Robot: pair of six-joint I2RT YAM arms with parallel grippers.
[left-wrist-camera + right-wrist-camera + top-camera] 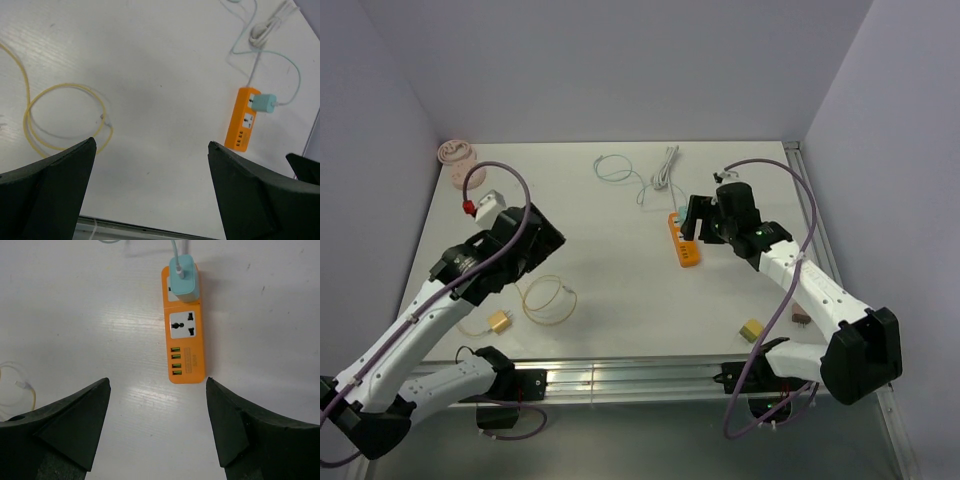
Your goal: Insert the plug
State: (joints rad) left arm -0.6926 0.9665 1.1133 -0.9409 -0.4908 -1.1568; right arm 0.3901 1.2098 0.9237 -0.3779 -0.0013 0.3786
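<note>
The right pincer [157,384] hangs over the table with its fingers spread wide and nothing between them. The strip [187,355] lies flat just ahead of it. The strip is one orange plastic bar with rounded corners, and its long axis runs straight away from the pincer. Its near end sits level with the fingertips, closer to the right finger. From that end it shows four small green ports in a row, then one free white socket, then a second socket covered by the plug [184,276]. The plug is a single smooth teal block seated on the far socket, pointing down into the strip. Its thin pale cable [173,247] leaves from the top of the plug. The left pincer [152,142] is also spread wide and empty, well apart from the strip, which lies ahead and to its right. One thin yellow cord [67,117] lies in loose loops ahead and to its left. Farther off, beyond the strip, lies one bundled white cable [267,27]. The table [75,315] is white with a faint grain.
</note>
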